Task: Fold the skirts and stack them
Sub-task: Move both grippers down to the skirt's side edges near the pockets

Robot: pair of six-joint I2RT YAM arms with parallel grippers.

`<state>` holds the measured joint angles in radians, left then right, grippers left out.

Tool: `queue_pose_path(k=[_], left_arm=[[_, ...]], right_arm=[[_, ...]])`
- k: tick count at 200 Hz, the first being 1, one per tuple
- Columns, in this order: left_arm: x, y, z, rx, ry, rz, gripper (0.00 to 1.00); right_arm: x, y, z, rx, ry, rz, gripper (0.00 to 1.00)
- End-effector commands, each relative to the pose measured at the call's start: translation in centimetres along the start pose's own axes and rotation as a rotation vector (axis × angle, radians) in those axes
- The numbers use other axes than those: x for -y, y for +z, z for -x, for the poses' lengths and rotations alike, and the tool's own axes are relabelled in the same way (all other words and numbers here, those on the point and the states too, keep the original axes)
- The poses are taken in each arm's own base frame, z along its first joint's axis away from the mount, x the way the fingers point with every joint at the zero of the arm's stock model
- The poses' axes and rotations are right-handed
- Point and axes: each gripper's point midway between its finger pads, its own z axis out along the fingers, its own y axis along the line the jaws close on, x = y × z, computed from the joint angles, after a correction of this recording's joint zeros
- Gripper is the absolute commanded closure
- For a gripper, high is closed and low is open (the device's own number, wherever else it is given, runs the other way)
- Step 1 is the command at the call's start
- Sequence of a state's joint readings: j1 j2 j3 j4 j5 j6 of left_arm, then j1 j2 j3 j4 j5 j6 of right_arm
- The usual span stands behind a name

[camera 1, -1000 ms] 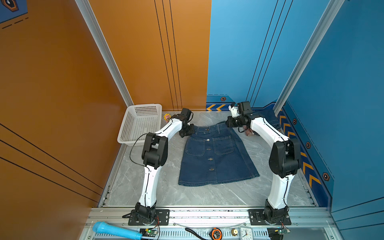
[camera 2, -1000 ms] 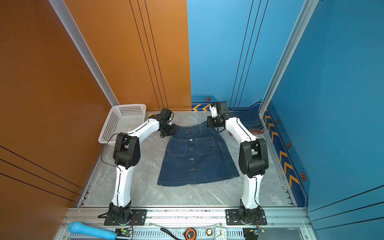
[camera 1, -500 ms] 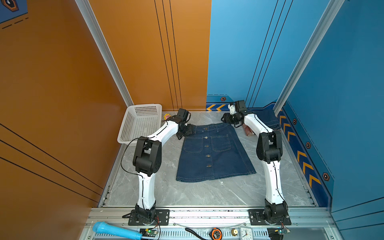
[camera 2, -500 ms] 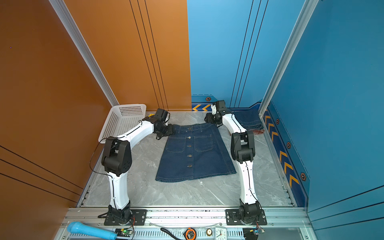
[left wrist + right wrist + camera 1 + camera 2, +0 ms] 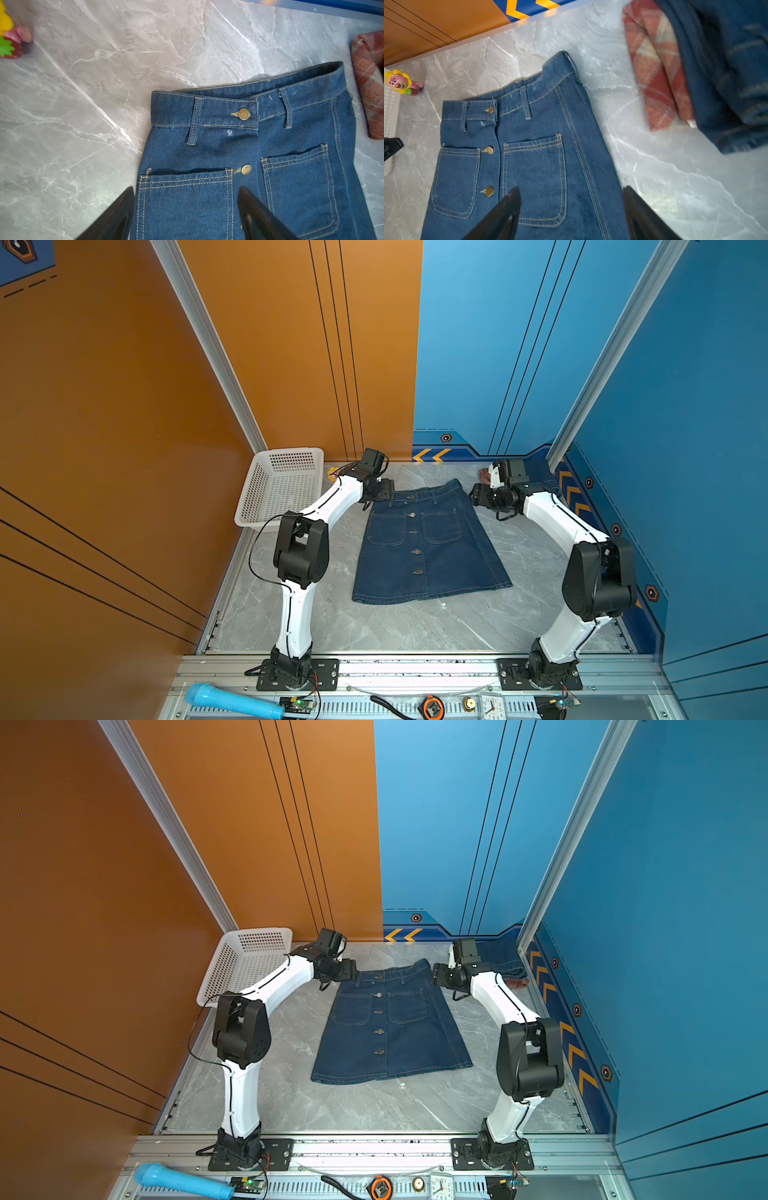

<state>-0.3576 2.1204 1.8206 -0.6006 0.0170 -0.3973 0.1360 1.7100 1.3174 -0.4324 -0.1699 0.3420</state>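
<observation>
Buttoned denim skirt point(image 5: 424, 547) lies flat on the counter point(image 5: 374, 626).
Left fingers point(image 5: 116, 218) and right fingers point(image 5: 502, 214) stand apart, empty, at its waistband corners; plaid skirt point(image 5: 654, 83) and second denim skirt point(image 5: 726, 72) lie right of it.

Orange panelled walls point(image 5: 124, 406) scored with thin dark lines fill the view from 9 to 12 o'clock. Blue panelled walls point(image 5: 478, 344) take over from 12 to 3 o'clock, with slanting aluminium posts point(image 5: 208, 344) at about 11 and 1 o'clock. A dark blue skirting band point(image 5: 451, 445) with yellow chevrons runs along the foot of the blue walls from 12 round to 4 o'clock. The floor is a grey, white-veined marble slab point(image 5: 374, 626), evenly lit and edged at 6 o'clock by an aluminium rail point(image 5: 415, 668).
</observation>
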Motion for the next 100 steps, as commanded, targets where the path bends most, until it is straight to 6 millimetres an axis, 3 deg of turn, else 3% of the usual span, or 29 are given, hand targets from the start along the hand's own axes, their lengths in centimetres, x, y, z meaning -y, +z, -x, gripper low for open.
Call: queue_pose_path(k=[1,46,100], left_arm=[[-2.2,0.5,-3.9,-0.105,-0.055,0.074,0.22],[-4.4,-1.5,-8.4,-0.158,-0.084,0.130,0.23],[-5.9,-1.9,-12.7,-0.212,-0.142,0.140,0.23]], right_arm=[[1.9,1.0,-4.0,-0.068,0.086,-0.031,0.28],[4.5,0.6,-10.5,-0.169,0.144,-0.090,0.33],[7.8,-1.6,-14.4,-0.196,0.162,-0.234,0.30]])
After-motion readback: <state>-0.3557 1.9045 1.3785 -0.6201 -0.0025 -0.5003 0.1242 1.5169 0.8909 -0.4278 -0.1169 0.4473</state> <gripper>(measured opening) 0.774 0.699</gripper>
